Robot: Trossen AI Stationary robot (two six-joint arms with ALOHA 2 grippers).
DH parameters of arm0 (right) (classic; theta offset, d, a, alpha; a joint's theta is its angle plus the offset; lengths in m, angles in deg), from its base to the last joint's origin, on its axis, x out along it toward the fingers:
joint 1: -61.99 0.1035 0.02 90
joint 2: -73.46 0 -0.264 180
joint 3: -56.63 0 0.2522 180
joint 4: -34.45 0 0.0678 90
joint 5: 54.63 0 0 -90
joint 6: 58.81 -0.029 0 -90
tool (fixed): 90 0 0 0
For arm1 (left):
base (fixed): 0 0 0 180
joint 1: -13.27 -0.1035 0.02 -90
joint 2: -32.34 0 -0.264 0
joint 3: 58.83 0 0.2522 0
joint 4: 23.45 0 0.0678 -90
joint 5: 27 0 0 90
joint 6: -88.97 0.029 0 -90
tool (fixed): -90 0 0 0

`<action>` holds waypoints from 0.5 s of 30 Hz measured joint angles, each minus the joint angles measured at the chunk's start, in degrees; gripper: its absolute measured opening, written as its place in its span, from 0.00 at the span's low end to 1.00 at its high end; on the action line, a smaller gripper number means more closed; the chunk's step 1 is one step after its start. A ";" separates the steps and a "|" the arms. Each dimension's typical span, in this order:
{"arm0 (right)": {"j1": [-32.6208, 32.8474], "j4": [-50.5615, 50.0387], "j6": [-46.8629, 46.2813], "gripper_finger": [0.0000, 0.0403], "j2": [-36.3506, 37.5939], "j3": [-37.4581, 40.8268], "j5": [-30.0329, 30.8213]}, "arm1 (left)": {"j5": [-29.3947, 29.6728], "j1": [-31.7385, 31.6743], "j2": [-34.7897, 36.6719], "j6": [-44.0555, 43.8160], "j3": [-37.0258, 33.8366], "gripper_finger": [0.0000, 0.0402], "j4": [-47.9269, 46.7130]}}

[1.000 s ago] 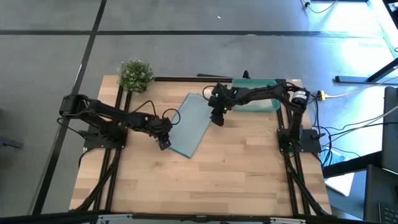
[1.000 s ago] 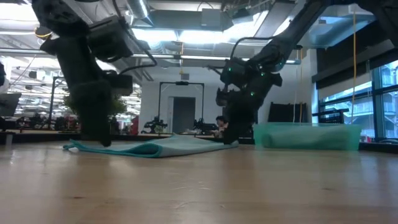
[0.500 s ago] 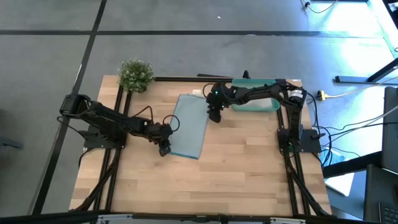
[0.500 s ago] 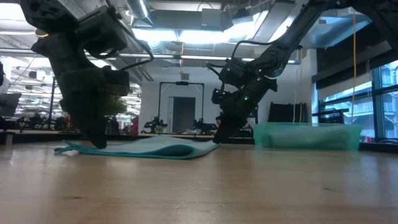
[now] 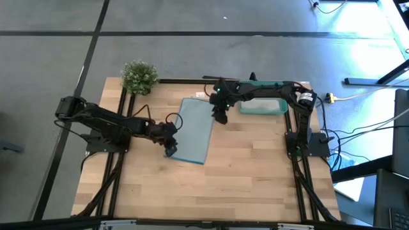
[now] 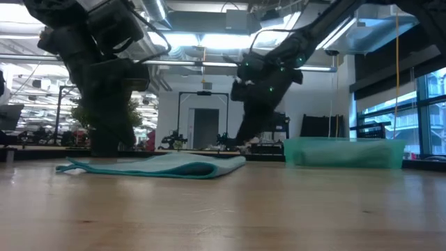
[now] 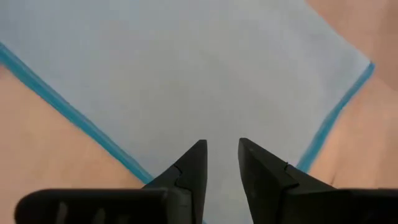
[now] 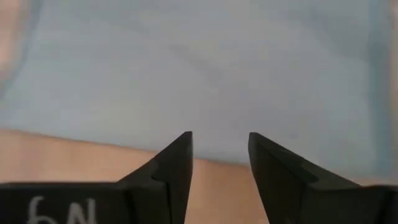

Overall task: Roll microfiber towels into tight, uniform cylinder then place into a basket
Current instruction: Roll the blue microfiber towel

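Note:
A pale blue microfiber towel (image 5: 195, 131) with a darker blue hem lies flat on the wooden table, its long sides running from near to far. In the low view its near end (image 6: 205, 168) shows a rounded fold. My left gripper (image 5: 171, 151) hovers open over the towel's near left corner (image 7: 186, 74), with nothing between its fingers. My right gripper (image 5: 219, 118) stands open above the towel's far right edge (image 8: 205, 81), raised clear of it (image 6: 242, 139). The teal basket (image 5: 262, 100) sits at the table's far right.
A small green potted plant (image 5: 139, 76) stands at the far left corner. The basket (image 6: 345, 150) lies just right of my right gripper. Bare wood (image 5: 243, 179) stretches across the near half of the table. Black frame rails (image 5: 121, 185) run along both sides.
The towel has turned about on the table from a slant to nearly square with the edges, its far end swinging toward the left. My right gripper has risen off the towel's far right edge and gone slightly toward the far edge.

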 joint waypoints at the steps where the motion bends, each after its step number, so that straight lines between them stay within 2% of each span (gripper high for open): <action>1: 0.53 -0.07 0.20 0.39 0.00 -0.13 -2.23 | 1.16 -0.04 0.26 0.62 0.02 0.21 -0.20; 5: 2.78 -0.68 0.09 0.39 0.00 0.57 -4.55 | 5.28 -0.04 0.24 1.05 0.02 0.21 -1.34; 9: 4.95 -0.50 0.63 0.39 0.00 2.54 -4.63 | 5.47 0.18 -1.50 1.08 0.04 0.21 -2.33; 12: 7.06 -0.86 4.63 0.39 0.00 3.47 -6.04 | 5.41 0.50 -3.06 2.44 0.04 0.21 -2.42; 15: 9.07 0.96 6.30 0.39 0.00 4.42 -4.03 | 5.37 0.72 -4.86 2.61 0.04 0.21 -2.31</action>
